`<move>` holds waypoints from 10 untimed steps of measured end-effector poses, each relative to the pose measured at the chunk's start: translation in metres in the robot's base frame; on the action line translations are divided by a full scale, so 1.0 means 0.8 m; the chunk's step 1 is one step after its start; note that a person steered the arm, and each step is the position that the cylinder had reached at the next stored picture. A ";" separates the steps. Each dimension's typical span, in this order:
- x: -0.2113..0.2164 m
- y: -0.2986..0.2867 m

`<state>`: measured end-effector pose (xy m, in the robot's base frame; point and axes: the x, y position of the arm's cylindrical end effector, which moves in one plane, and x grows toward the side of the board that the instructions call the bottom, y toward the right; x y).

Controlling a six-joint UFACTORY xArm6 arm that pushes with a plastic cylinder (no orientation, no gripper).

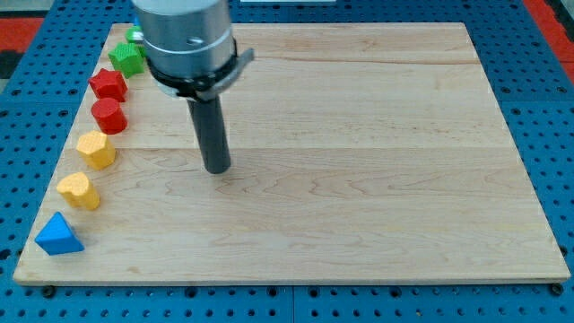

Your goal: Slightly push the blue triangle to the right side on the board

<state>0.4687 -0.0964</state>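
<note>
The blue triangle (58,235) lies at the bottom left corner of the wooden board (359,179). My tip (217,168) rests on the board left of its centre. It stands well up and to the right of the blue triangle, with bare board between them. The tip touches no block.
A column of blocks runs up the board's left edge: a yellow heart (79,190), a yellow block (96,149), a red cylinder (109,116), a red star-like block (108,85), a green block (127,59) and another green block (134,37) partly hidden behind the arm.
</note>
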 end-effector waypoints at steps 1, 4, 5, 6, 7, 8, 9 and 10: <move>-0.005 0.010; 0.187 -0.163; 0.183 -0.256; 0.177 -0.259; 0.177 -0.259; 0.144 -0.254; 0.080 -0.240; 0.060 -0.260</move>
<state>0.5168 -0.3044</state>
